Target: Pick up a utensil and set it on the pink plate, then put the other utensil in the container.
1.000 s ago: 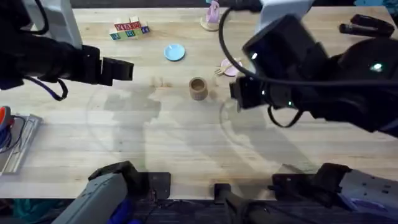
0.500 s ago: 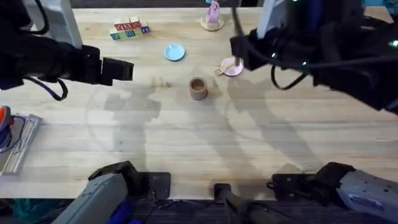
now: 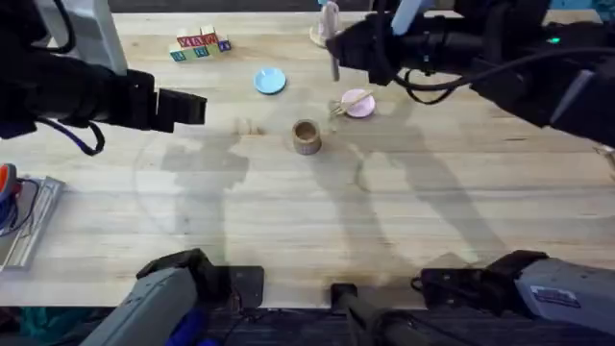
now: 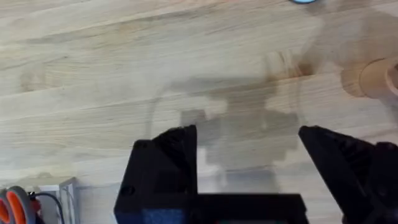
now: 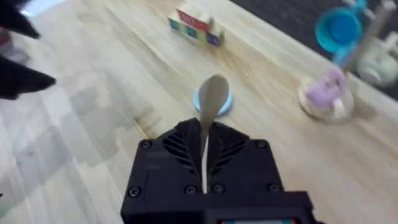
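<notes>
The wooden fork [image 3: 352, 101] lies across the pink plate [image 3: 363, 109], right of the tan wooden container [image 3: 307, 136]. My right gripper [image 3: 336, 46] hangs above the far middle of the table, shut on the handle of the wooden spoon [image 3: 333, 63]. In the right wrist view the spoon [image 5: 213, 94] sticks out bowl-first from my right gripper [image 5: 204, 134]. My left gripper [image 3: 190, 108] hovers open at the left with nothing in it. In the left wrist view, bare table lies between my left gripper's [image 4: 249, 134] fingers and the container [image 4: 373, 78] sits at the edge.
A light blue plate [image 3: 270, 81] lies beyond the container. Coloured letter blocks [image 3: 199, 43] stand at the far left, and a pink figure on a wooden base [image 3: 327, 31] at the far middle. A metal tray with scissors [image 3: 19, 216] sits at the left edge.
My right arm has swung from near the container toward the far side and leftward, carrying the spoon. The fork stays on the pink plate. The left arm has not moved.
</notes>
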Available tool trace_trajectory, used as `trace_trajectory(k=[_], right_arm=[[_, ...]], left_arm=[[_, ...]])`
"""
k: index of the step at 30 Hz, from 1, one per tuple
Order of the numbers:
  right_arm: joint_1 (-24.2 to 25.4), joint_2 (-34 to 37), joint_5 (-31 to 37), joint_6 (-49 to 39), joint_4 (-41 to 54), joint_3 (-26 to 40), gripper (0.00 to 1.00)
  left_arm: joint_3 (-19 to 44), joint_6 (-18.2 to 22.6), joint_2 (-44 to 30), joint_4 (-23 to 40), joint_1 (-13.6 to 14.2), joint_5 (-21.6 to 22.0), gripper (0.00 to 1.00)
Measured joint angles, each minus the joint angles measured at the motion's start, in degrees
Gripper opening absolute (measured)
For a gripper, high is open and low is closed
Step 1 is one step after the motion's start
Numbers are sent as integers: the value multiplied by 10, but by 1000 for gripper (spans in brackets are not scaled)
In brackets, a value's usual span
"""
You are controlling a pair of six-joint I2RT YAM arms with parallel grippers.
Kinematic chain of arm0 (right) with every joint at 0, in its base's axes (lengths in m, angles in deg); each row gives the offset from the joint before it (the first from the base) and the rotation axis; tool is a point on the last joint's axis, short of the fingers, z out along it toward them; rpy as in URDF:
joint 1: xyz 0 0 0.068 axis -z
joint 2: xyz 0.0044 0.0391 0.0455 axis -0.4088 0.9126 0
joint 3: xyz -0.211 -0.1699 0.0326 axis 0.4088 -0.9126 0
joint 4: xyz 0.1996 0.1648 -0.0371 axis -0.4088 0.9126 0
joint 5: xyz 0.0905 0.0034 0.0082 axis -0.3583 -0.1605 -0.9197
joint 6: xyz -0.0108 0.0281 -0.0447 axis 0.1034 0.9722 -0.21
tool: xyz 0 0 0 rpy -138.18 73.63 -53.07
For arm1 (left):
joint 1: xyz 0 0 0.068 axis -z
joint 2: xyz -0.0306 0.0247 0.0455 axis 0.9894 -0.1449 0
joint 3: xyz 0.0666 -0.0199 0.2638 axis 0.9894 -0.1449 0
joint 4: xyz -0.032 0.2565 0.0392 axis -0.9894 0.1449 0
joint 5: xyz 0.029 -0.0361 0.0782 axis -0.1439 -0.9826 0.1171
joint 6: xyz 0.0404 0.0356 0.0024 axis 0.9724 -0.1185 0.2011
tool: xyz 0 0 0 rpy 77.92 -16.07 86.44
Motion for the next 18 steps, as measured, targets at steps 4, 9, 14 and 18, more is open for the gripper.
trace_trajectory(k=[4, 9, 14, 18], right_arm=[[0, 15, -49, -20, -44, 0, 33], [0, 22, -89, -42, -102, -8, 33], [0, 22, -105, -47, -225, -57, 33], [0, 22, -107, -42, -301, -99, 33]], left_arm=[[0, 0, 0, 0, 0, 0, 993], [0, 0, 0, 2, 0, 0, 992], [0, 0, 0, 2, 0, 0, 994], [0, 0, 0, 2, 0, 0, 993]])
